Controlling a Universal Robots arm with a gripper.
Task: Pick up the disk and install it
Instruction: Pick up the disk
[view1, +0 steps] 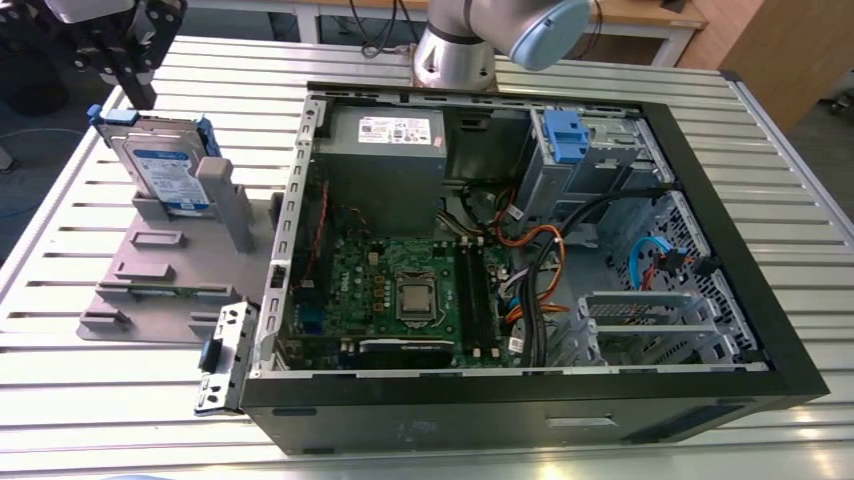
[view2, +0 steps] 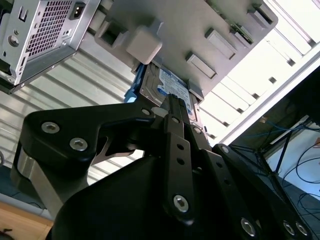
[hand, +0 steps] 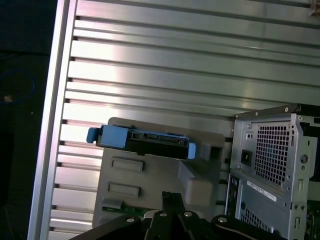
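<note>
The disk (view1: 167, 170) stands on edge in a grey holder (view1: 160, 270) at the exterior view's left, its blue-and-white label facing out and its blue bracket around the edges. My gripper (view1: 138, 92) hangs just above and behind the disk's top edge, shut with nothing in it and apart from the disk. In the second wrist view the gripper (view2: 172, 102) points at the disk (view2: 167, 85) beyond the fingertips. In the first wrist view the disk (hand: 145, 140) shows edge-on above the gripper (hand: 172, 197).
An open computer case (view1: 534, 410) lies on the slatted metal table (view1: 134, 440), with a motherboard, cables, a power supply (view1: 387, 150) and a blue-latched drive cage (view1: 566, 135) at its back. A small silver bracket (view1: 220, 360) leans against the case's near-left corner.
</note>
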